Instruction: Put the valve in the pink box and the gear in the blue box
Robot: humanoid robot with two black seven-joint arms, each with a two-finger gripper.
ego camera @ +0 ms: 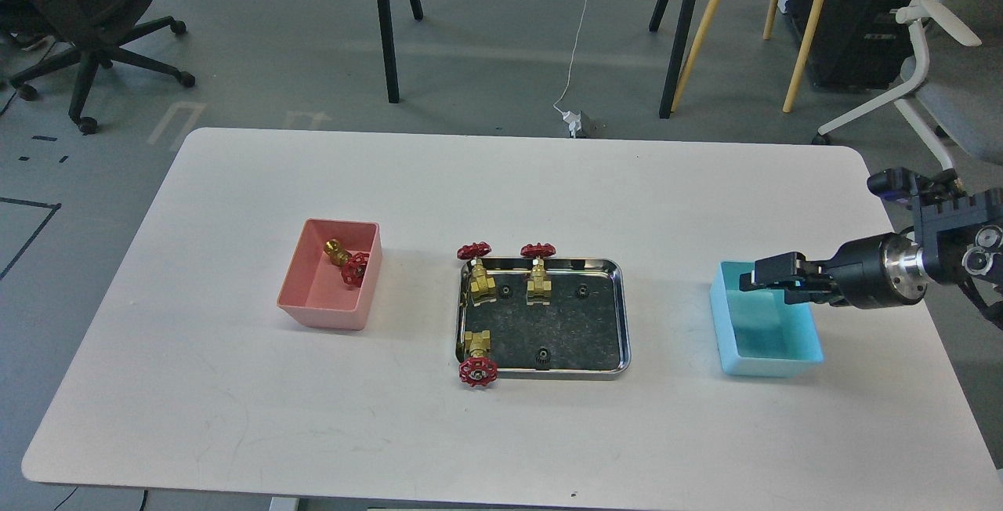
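The right end effector (751, 279) is positioned over the light cyan plastic bin (772, 364); whether its fingers are parted cannot be determined. One brass valve with red handwheel (347, 261) lies inside the salmon-pink plastic bin (323, 312). Small black gears, apparently three (541, 355), rest in the shiny steel tray (619, 323) on the white desk (501, 433).

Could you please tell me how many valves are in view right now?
4. One valve lies in the pink box. Three are in the steel tray: two at its back-left and one at its front-left corner. None seems hidden.
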